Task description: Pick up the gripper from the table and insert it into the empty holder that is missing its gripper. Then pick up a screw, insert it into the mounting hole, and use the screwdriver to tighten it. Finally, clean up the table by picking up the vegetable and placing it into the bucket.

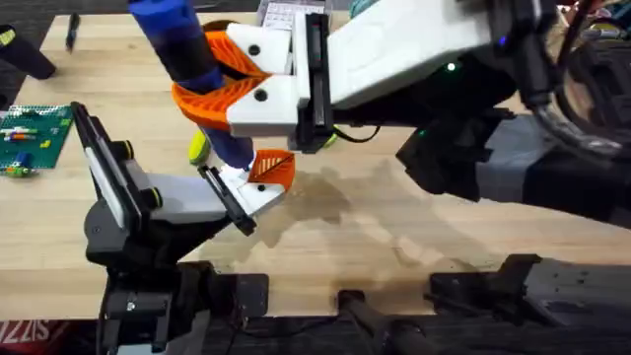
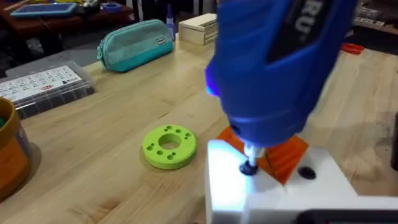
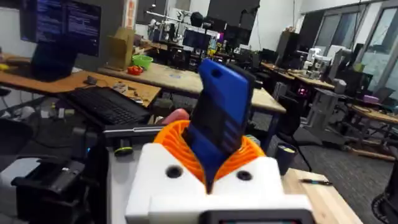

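Note:
My right gripper (image 1: 212, 84) (image 3: 211, 162) reaches across the table, shut on the blue screwdriver (image 1: 177, 39) (image 3: 221, 112), which it holds nearly upright. In the left wrist view the screwdriver (image 2: 280, 68) fills the top, its lit tip resting on a dark screw (image 2: 249, 168) in the white holder (image 2: 227, 186). The orange gripper (image 2: 289, 152) (image 1: 273, 168) sits in that holder on my left gripper (image 1: 264, 177) (image 2: 277, 165), whose jaws stand together. The orange bucket (image 2: 9, 155) shows at one edge. A small yellow-green piece (image 1: 199, 148) peeks from behind the screwdriver; I cannot tell whether it is the vegetable.
A green ring disc (image 2: 169, 146) lies on the wood beside the holder. Farther off are a teal pouch (image 2: 134, 43), a clear parts box (image 2: 43, 87) and a pale box (image 2: 199, 28). A green board (image 1: 30, 138) lies at the table's left edge.

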